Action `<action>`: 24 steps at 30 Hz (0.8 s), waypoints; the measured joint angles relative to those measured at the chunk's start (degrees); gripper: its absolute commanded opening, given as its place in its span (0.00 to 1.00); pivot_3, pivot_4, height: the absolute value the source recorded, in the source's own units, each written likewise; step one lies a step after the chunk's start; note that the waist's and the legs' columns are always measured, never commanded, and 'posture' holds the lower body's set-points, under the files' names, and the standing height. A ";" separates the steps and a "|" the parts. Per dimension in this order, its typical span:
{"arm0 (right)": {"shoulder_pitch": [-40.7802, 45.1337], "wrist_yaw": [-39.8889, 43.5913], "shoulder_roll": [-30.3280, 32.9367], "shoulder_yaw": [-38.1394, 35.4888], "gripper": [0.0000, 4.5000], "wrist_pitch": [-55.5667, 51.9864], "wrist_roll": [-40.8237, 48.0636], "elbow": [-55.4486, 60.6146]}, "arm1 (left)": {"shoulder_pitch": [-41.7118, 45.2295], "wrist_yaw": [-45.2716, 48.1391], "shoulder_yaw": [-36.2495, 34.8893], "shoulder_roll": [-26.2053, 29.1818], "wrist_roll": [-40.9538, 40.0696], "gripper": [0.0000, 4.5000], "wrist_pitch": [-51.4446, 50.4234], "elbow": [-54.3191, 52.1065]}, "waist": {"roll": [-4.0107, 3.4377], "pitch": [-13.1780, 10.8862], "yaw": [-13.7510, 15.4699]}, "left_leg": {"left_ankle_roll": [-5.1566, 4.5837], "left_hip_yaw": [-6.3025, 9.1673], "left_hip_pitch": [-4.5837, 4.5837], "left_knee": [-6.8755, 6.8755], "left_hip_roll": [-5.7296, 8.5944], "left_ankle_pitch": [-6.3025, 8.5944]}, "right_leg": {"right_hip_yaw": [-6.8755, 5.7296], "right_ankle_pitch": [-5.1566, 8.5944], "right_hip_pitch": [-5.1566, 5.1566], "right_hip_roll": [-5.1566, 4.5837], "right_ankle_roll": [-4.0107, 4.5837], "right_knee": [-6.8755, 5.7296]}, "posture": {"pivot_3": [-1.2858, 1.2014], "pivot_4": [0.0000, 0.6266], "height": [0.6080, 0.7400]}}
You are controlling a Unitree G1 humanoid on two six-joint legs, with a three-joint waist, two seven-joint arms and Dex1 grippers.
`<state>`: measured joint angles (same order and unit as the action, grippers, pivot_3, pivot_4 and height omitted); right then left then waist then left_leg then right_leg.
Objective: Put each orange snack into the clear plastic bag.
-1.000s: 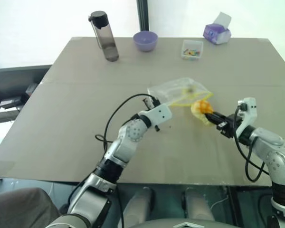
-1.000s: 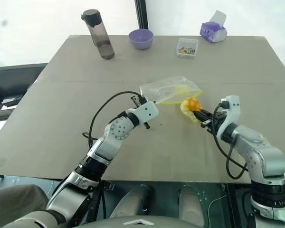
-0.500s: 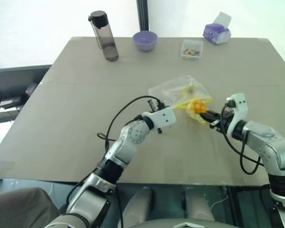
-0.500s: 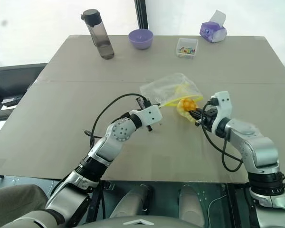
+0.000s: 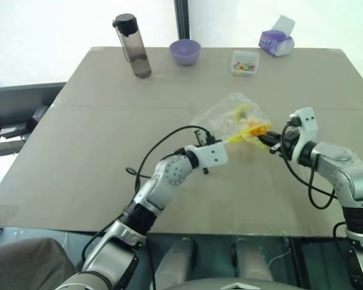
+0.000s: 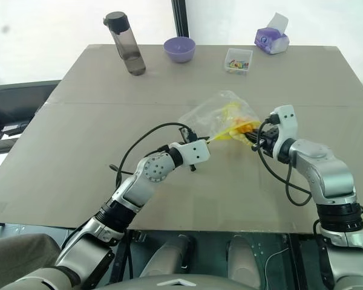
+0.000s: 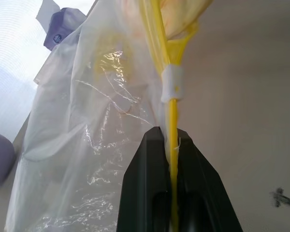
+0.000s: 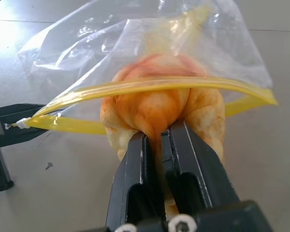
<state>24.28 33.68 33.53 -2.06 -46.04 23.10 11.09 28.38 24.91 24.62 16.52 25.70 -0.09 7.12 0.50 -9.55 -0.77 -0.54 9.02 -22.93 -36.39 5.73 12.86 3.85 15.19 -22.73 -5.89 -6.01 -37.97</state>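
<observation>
My right gripper (image 8: 158, 140) clamped the orange bun (image 8: 159, 108) at the clear zip bag's (image 8: 135, 58) mouth; my left gripper (image 7: 170, 140), at nine o'clock, pinched its yellow strip (image 7: 172, 121).

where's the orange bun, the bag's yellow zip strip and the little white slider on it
orange bun (image 8: 157, 108), right wrist view: its puckered middle, above the right gripper's fingers.
yellow zip strip (image 8: 150, 85), right wrist view: upper band across the bun.
white slider (image 7: 171, 84), left wrist view: its middle, on the strip.
</observation>
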 measured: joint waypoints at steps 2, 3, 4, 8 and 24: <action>0.46 1.01 -0.27 0.27 0.02 0.15 0.17 0.04 | 0.01 0.13 -0.02 0.02 0.01 0.00 0.00 0.00 | 0.00 0.00 -0.04 | 0.00 0.00 0.01 0.00 0.00 0.00 | 0.00 0.00 0.00 0.01 0.00 0.00 | 0.52 0.24 0.99; 0.73 1.67 -0.47 0.81 0.02 0.18 0.43 0.28 | 0.00 0.20 -0.03 0.02 0.01 0.00 0.00 0.00 | 0.00 0.00 -0.05 | 0.00 0.00 0.01 0.00 -0.01 0.00 | 0.00 0.00 0.00 0.01 0.00 0.00 | 0.52 0.24 0.99; 0.89 2.11 -0.94 1.41 0.02 0.21 0.56 0.68 | 0.00 0.24 -0.03 0.01 0.01 0.00 0.00 -0.01 | 0.00 0.00 -0.05 | 0.00 0.01 0.01 0.00 -0.01 0.00 | 0.00 0.00 0.00 0.01 0.00 0.00 | 0.52 0.24 0.99; 3.34 -1.14 -2.91 3.58 0.02 1.31 -2.95 -3.28 | -0.21 0.75 0.08 -0.22 -0.14 0.00 0.16 -0.27 | 0.00 0.00 0.03 | 0.01 0.00 0.00 -0.02 0.02 -0.01 | 0.00 0.00 0.01 -0.02 0.00 -0.01 | 0.52 0.24 0.99; 5.84 -1.60 -9.18 5.57 0.49 1.88 -4.53 -3.75 | -2.97 3.79 0.12 -0.95 -1.97 0.00 1.35 -3.05 | -0.01 0.01 -0.07 | 0.02 0.03 -0.03 -0.01 0.02 -0.01 | -0.01 0.00 -0.02 -0.02 0.00 0.01 | 0.52 0.24 0.99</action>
<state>30.13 32.08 24.35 3.51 -44.16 18.58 7.34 25.41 28.71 24.74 15.57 23.73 1.26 4.07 0.49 -9.54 -0.84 -0.53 9.06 -22.95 -36.40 5.74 12.84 3.85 15.19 -22.76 -5.90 -6.00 -37.97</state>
